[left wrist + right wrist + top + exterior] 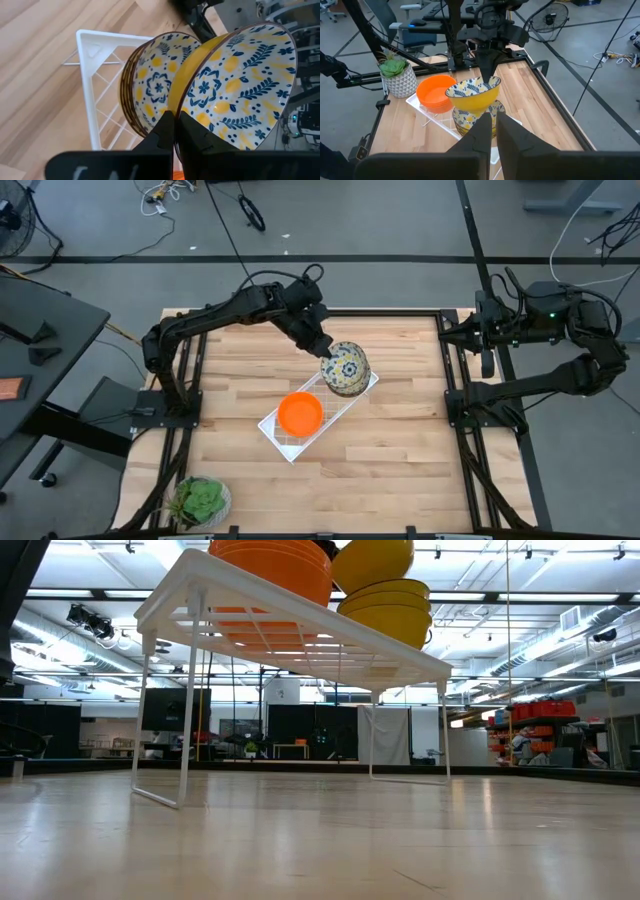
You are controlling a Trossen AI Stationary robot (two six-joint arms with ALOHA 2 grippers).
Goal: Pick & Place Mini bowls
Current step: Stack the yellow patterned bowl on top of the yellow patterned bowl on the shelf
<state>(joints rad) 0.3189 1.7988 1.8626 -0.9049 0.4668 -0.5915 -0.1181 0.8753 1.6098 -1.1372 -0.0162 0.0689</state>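
Note:
A white wire rack (290,442) stands mid-table. On it sits a stack of orange mini bowls (300,413) and beside it a stack of floral mini bowls (470,121). One floral mini bowl (475,93), yellow outside, hangs just above the floral stack with my left gripper (175,116) shut on it. In the low view the rack's top is seen from underneath, with the orange bowls (272,568) and the yellow-sided bowls (388,612) on it. My right gripper (493,125) waits at the table's right edge, fingers nearly together, holding nothing. My left gripper pinches the lifted bowl's rim (184,102) on the side toward the table's far left, one finger inside the bowl and one on its yellow outside. The fingers slant down from the far left. The bowl hangs clear of the stack, mouth up and slightly tilted.
A potted green plant (203,500) stands at the near left corner. Bare wood lies around the rack on all sides. Black frame rails (450,370) run along the table's left and right edges.

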